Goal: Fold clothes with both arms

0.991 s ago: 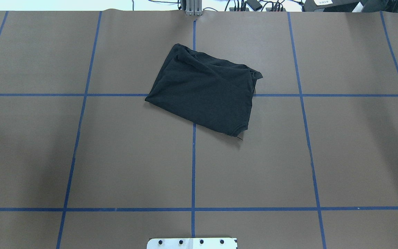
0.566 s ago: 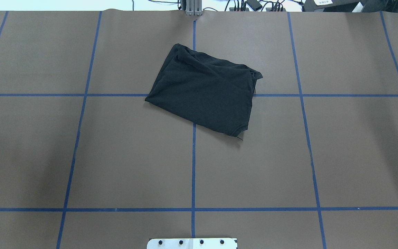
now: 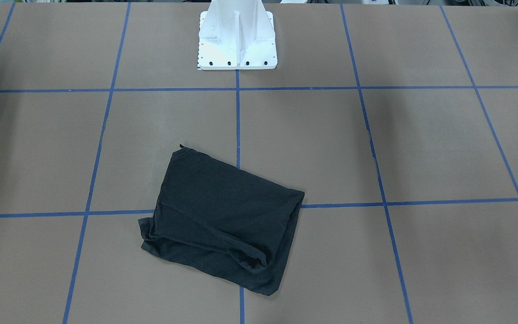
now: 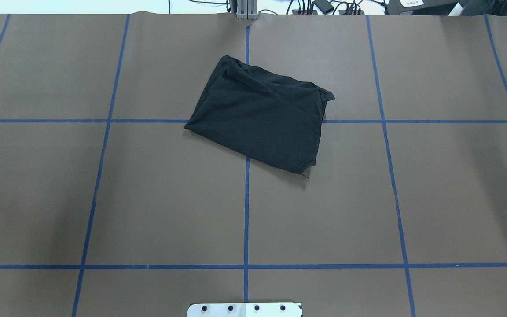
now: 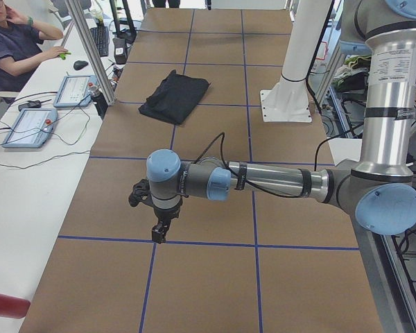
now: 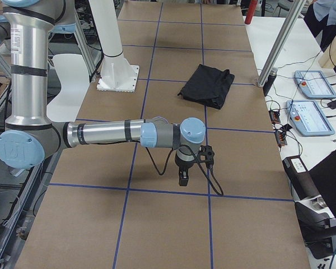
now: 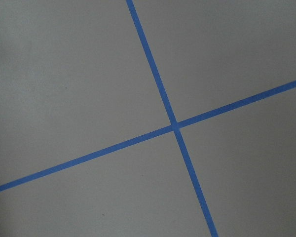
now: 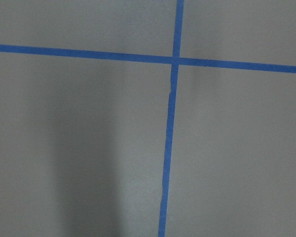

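The clothes are one black T-shirt (image 4: 258, 119), folded into a rough rectangle with its plain side up, lying across the centre tape line on the far half of the table (image 3: 223, 220). No print shows. My left arm reaches out low over the table's left end, its gripper (image 5: 158, 232) pointing down above a tape line, far from the shirt (image 5: 175, 96). My right gripper (image 6: 182, 178) hangs the same way at the right end, well short of the shirt (image 6: 207, 84). I cannot tell whether either gripper is open or shut. Both wrist views hold only brown table and blue tape.
The white pedestal base (image 3: 237, 36) stands at the robot's edge of the table. A seated person (image 5: 14, 41), control tablets (image 5: 29, 126) and cables line the operators' side. A red cylinder (image 5: 3, 305) lies at that side's near corner.
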Controlling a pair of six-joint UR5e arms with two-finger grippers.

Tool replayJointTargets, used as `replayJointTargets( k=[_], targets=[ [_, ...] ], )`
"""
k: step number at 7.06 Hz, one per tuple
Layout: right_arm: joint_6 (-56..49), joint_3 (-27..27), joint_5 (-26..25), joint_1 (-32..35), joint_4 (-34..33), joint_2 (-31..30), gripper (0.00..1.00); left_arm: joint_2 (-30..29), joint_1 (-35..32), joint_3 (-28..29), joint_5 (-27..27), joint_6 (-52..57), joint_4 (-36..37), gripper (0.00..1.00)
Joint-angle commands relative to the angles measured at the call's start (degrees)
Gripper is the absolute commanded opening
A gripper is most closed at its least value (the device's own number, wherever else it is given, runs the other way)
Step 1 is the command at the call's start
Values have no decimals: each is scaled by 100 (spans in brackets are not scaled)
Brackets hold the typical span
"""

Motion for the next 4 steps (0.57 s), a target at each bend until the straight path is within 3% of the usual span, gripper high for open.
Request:
replayJointTargets(
  k=[1,4],
  targets=[
    [0,3,6,0,6,-38,100,391,-2,-165,-55,-38,81,100],
    [0,12,-3,0,15,-56,100,595,-2,-191,-72,-38,46,100]
  ],
)
